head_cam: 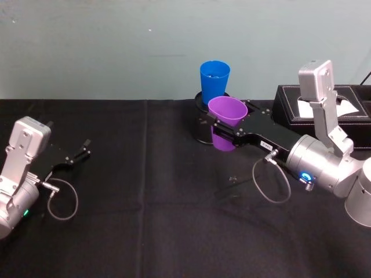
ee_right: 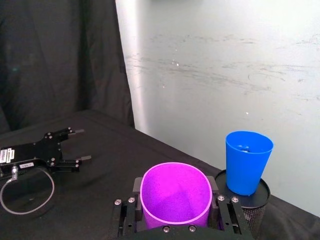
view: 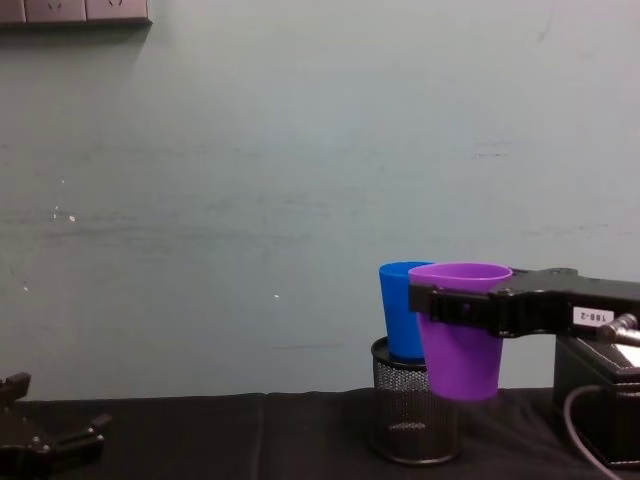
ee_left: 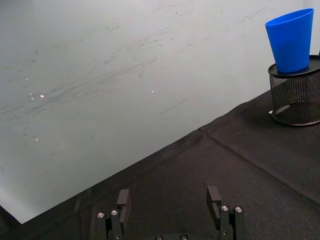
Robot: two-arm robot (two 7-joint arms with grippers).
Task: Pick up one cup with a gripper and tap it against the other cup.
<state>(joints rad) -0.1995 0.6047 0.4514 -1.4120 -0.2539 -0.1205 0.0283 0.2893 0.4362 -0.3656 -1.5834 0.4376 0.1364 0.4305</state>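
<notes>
My right gripper (head_cam: 224,131) is shut on the purple cup (head_cam: 227,113), its jaws clamping the sides, and holds it upright above the table. The blue cup (head_cam: 214,80) stands on top of a black mesh pen holder (head_cam: 200,124) just behind it. The right wrist view shows the purple cup (ee_right: 176,195) close in front of the blue cup (ee_right: 247,162), with a narrow gap between them. From the chest, the purple cup (view: 460,345) overlaps the blue cup (view: 398,310). My left gripper (head_cam: 79,154) rests open on the black cloth at the far left, with nothing between its fingers (ee_left: 123,198).
A black box (head_cam: 290,110) with white paper on top sits at the back right, just behind my right arm. The pale wall rises close behind the mesh holder (view: 410,415). Black cloth stretches bare between the two arms.
</notes>
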